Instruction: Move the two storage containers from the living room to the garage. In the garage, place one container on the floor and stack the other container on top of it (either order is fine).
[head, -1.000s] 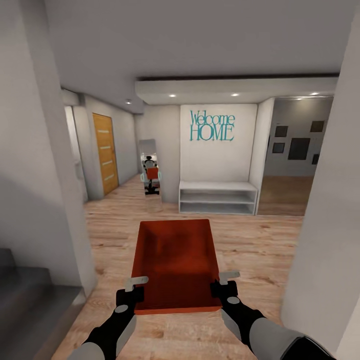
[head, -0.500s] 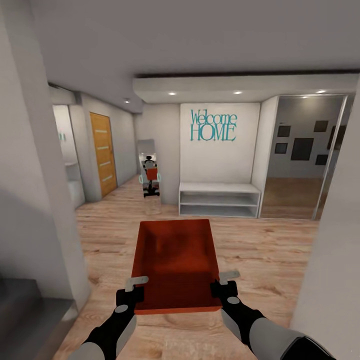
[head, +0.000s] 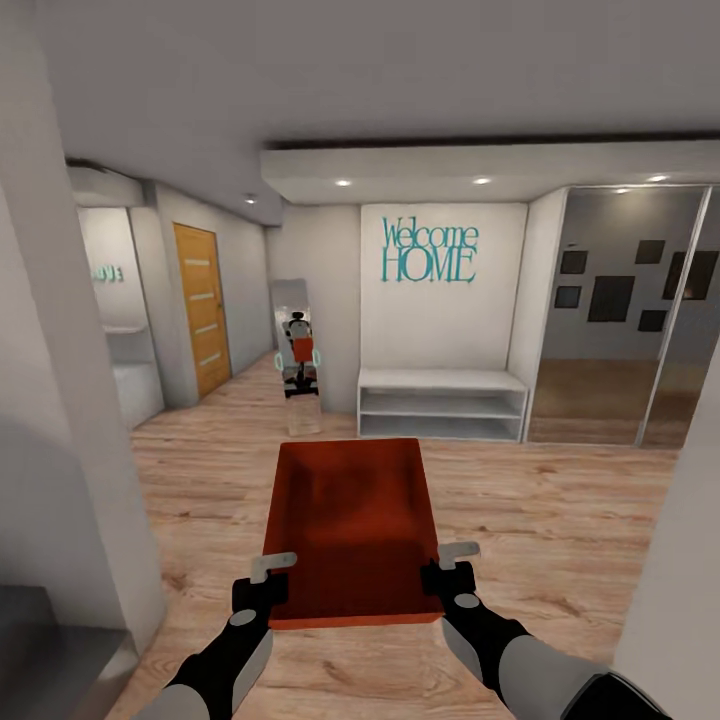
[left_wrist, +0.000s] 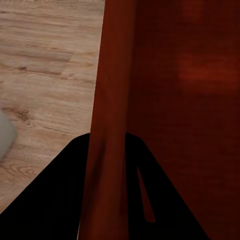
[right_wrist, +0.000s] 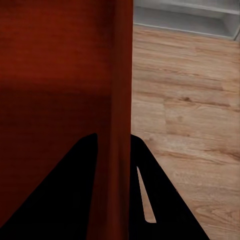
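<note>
Both grippers, left (head: 268, 582) and right (head: 450, 570), clamp the container (head: 350, 520) by opposite walls in the hallway; a bump could shake it loose.

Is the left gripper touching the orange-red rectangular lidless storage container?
Touching. In the left wrist view, the left gripper has its dark fingers on both sides of the orange-red rectangular lidless storage container wall, with no gap.

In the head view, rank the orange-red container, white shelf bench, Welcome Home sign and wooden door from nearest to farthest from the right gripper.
1. Storage container, gripped by the right gripper at its right wall.
2. White shelf bench, ahead on the wood floor.
3. Welcome Home sign, on the wall above the bench.
4. Wooden door, far left, down the hallway.
</note>
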